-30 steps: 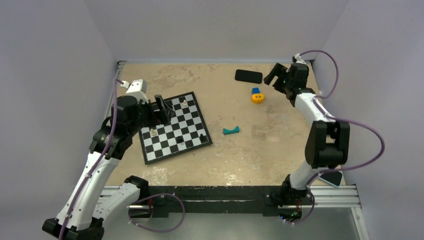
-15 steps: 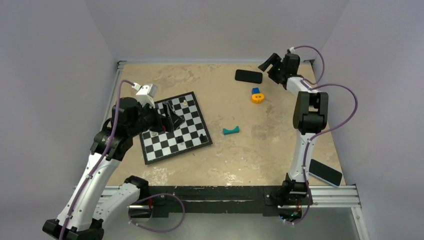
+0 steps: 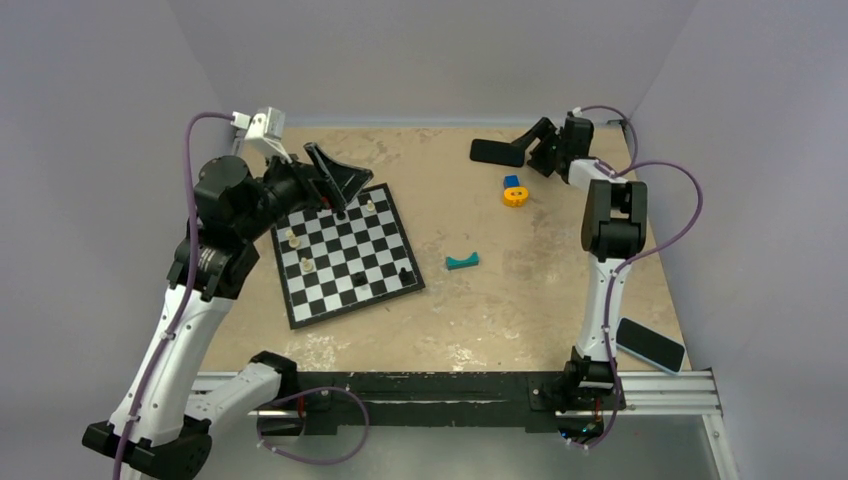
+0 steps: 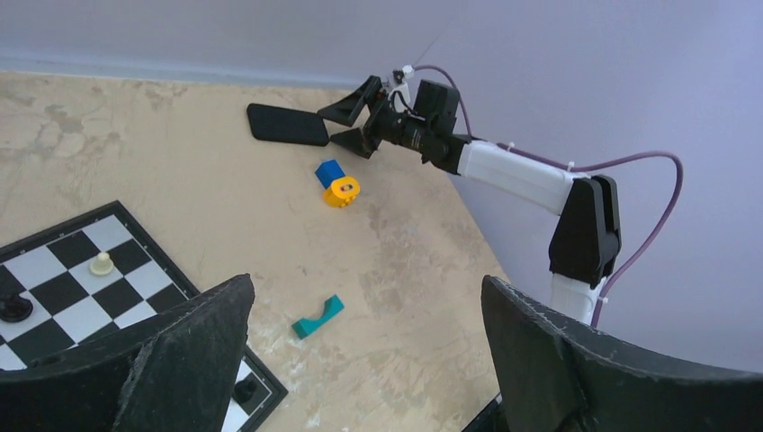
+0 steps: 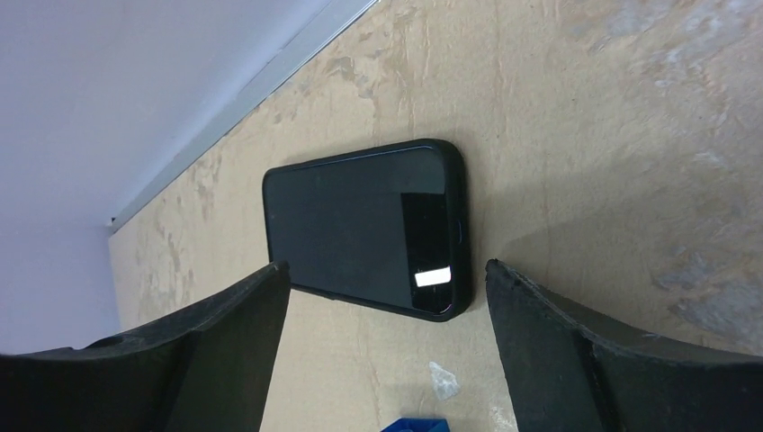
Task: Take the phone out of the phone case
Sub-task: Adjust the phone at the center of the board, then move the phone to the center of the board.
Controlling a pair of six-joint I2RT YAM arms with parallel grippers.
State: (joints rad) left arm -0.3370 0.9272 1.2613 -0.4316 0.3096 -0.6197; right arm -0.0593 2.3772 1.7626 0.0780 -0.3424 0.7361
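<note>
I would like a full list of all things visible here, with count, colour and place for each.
table: one, beige, under everything
chessboard: one, black and white, left of centre
chess pieces: at least five, white and black, on the chessboard
curved block: one, teal, centre
small pieces: two, one blue and one orange, far right
black phone slab: one, far edge
light-blue phone: one, near right corner
left fingers: two, black, open, over the chessboard's far edge
right fingers: two, black, open, by the slab
</note>
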